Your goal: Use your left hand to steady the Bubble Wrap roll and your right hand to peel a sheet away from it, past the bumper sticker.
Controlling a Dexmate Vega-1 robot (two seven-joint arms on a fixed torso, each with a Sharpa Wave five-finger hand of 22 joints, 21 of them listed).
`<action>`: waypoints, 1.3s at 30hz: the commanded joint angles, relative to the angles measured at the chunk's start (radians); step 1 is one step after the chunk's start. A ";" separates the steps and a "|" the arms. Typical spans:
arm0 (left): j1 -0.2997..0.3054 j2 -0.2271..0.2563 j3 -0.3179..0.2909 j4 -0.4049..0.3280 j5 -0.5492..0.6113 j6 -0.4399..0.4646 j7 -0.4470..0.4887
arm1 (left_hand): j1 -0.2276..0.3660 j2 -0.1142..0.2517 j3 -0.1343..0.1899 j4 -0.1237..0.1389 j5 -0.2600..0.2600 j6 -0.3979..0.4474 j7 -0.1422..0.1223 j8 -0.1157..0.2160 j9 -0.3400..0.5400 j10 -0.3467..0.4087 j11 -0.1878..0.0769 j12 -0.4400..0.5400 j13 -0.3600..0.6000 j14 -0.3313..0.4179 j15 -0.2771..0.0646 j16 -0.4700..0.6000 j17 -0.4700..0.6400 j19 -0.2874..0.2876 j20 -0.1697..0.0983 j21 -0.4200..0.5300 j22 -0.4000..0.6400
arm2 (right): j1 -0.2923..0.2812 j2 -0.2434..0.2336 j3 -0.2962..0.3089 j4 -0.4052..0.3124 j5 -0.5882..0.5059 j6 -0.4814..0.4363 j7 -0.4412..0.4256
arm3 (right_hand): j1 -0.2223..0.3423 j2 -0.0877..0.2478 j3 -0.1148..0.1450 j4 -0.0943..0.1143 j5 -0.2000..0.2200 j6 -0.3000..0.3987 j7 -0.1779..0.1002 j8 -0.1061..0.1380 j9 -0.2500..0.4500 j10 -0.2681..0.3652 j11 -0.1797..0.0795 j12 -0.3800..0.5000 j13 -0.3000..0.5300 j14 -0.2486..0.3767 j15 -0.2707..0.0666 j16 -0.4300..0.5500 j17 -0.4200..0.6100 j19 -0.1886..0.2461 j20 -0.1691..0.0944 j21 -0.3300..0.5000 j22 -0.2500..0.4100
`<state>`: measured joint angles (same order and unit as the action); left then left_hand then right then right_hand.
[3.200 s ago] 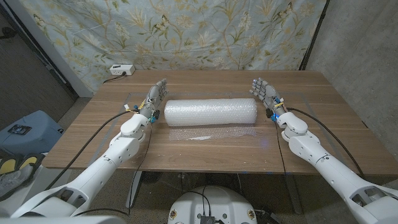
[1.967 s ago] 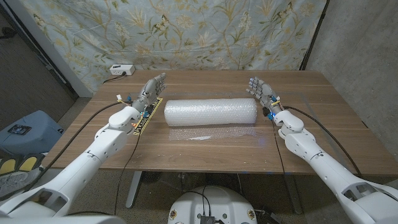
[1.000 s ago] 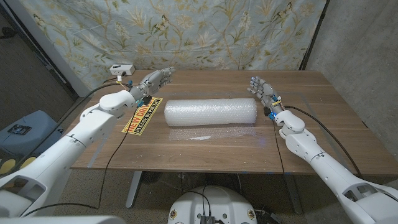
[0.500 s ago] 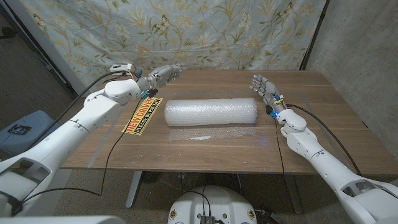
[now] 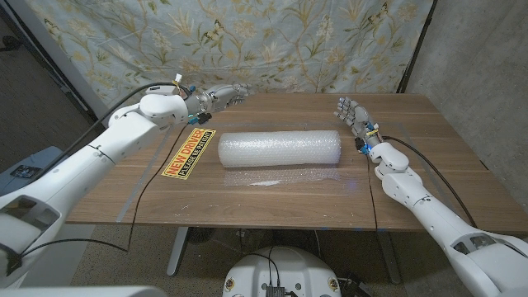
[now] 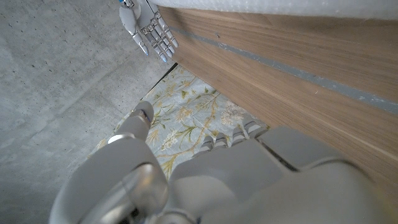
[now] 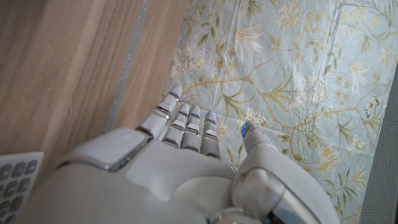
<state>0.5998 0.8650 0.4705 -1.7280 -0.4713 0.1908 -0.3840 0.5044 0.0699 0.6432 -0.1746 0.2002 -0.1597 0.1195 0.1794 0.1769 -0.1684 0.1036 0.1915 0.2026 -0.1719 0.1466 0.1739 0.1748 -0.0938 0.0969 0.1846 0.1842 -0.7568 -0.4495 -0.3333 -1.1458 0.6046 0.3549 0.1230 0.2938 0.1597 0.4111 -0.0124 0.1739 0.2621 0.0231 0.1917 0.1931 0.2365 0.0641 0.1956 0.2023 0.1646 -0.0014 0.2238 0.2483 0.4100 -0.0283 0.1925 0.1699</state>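
The Bubble Wrap roll (image 5: 279, 148) lies across the middle of the wooden table (image 5: 429, 165), and its loose sheet edge (image 5: 280, 175) is spread flat in front of it. A yellow and red bumper sticker (image 5: 187, 153) lies slanted just off the roll's left end. My left hand (image 5: 216, 96) hovers over the table's back left, behind the sticker, fingers stretched out and holding nothing. My right hand (image 5: 353, 117) stands by the roll's right end with its fingers apart, apart from the roll. In the left wrist view the roll (image 6: 280, 5) and my right hand (image 6: 148, 28) show beyond my left hand (image 6: 186, 180).
A floral curtain (image 5: 289, 41) hangs behind the table. The left arm's black cable (image 5: 153, 186) trails over the table's left side. A blue object (image 5: 25, 165) sits on the floor to the left.
My left hand has left the roll's left end, risen and swung toward the table's back, which uncovered the bumper sticker. My right hand has barely shifted.
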 commanded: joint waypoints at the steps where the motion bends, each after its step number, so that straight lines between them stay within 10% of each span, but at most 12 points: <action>1: -0.028 0.062 0.029 -0.105 0.010 0.125 -0.018 | 0.016 0.001 -0.004 0.002 0.006 -0.012 0.004 -0.001 0.003 -0.021 0.008 0.000 0.003 -0.027 0.016 0.000 0.003 -0.014 0.007 0.001 0.001 | 0.017 -0.009 -0.004 0.025 -0.007 0.017 0.017 | 0.012 -0.003 0.001 -0.009 0.001 -0.001 0.000 -0.001 0.005 -0.005 0.003 -0.001 0.005 -0.002 0.001 -0.001 0.004 -0.005 -0.002 -0.001 0.003; 39: -0.328 0.049 0.279 -0.153 0.159 0.336 -0.254 | 0.121 -0.008 -0.004 -0.008 -0.007 -0.040 0.078 0.022 0.004 -0.051 0.079 0.025 0.013 -0.061 0.064 0.011 0.007 -0.062 0.091 0.012 0.002 | 0.006 -0.022 0.018 0.027 0.006 0.034 0.010 | 0.013 0.000 -0.002 -0.014 0.001 -0.015 0.004 -0.002 0.005 -0.017 0.004 -0.001 0.005 -0.010 0.006 -0.001 0.004 -0.011 -0.001 0.000 0.003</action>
<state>0.3775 0.8976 0.6578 -1.8438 -0.3442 0.4650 -0.5946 0.6099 0.0614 0.6355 -0.1778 0.1958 -0.1772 0.1844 0.1942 0.1795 -0.1753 0.1720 0.2092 0.2118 -0.1715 0.2040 0.1781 0.1795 -0.1556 0.1773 0.1897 0.1842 -0.7434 -0.4679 -0.3202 -1.1089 0.6068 0.3887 0.1476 0.2938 0.1597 0.4098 -0.0220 0.1739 0.2531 0.0248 0.1917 0.1930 0.2205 0.0694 0.1957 0.2023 0.1610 0.0021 0.2238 0.2482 0.4006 -0.0262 0.1925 0.1698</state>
